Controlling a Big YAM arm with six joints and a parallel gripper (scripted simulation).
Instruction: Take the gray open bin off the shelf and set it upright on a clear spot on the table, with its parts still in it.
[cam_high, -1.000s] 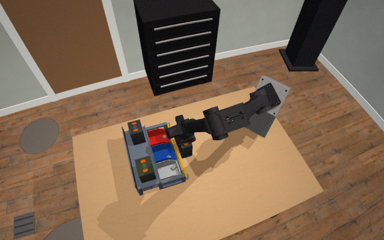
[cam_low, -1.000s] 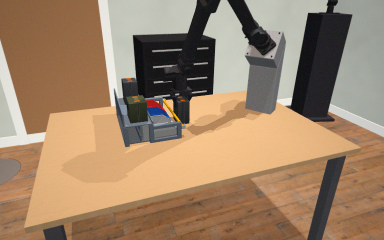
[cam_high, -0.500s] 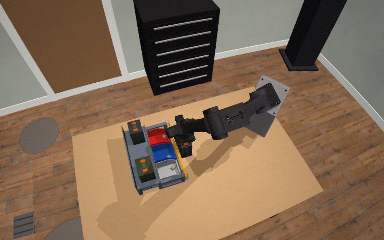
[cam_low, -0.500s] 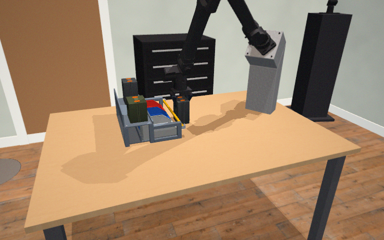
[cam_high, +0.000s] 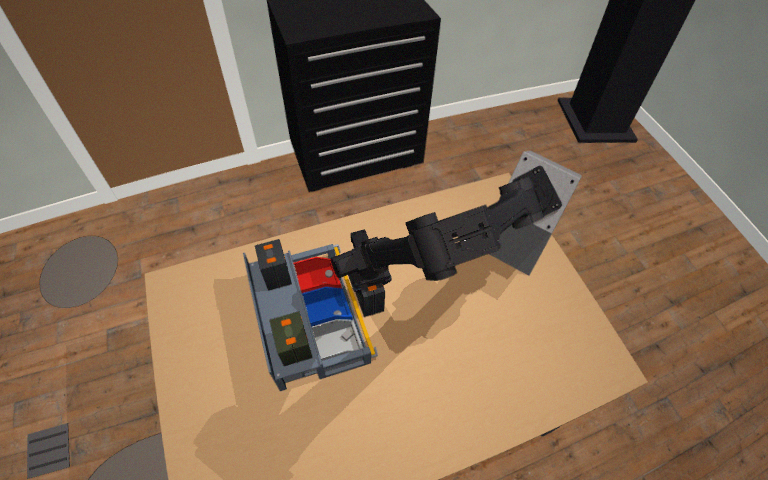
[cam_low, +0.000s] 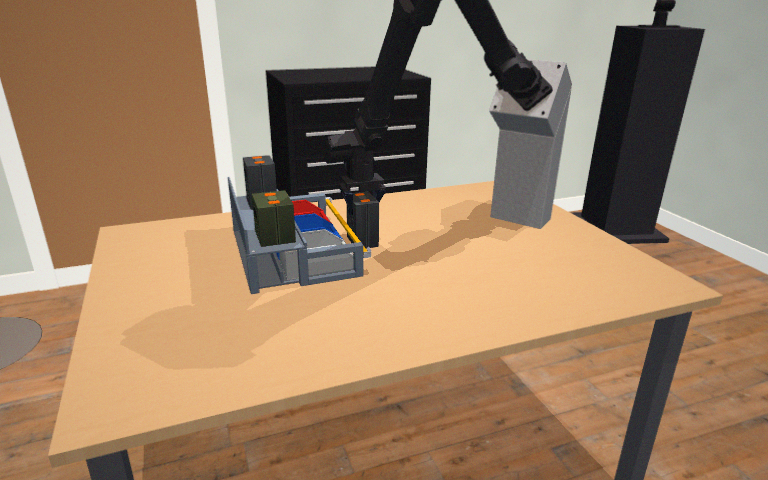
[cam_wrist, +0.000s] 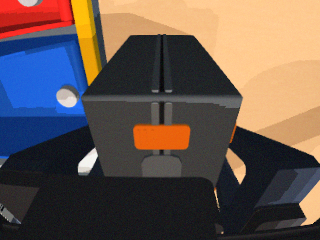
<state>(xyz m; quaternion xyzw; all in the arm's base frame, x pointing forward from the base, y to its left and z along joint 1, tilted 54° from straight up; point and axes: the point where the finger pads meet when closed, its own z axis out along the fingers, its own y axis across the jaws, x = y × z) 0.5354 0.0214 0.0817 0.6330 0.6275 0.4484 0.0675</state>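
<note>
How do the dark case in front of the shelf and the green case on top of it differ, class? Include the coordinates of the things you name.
The dark case (cam_high: 372, 301) (cam_low: 364, 221) (cam_wrist: 160, 112) is charcoal gray, while the green case (cam_high: 292, 342) (cam_low: 274, 219) is olive. The dark case stands on the table (cam_high: 481, 362) (cam_low: 453, 294); the green case stands on the shelf's upper deck (cam_high: 277, 301) (cam_low: 247, 226). The gripper (cam_low: 362, 212) is closed on the dark case, but the green case is ungripped. Both are boxy, upright and carry orange patches.
</note>
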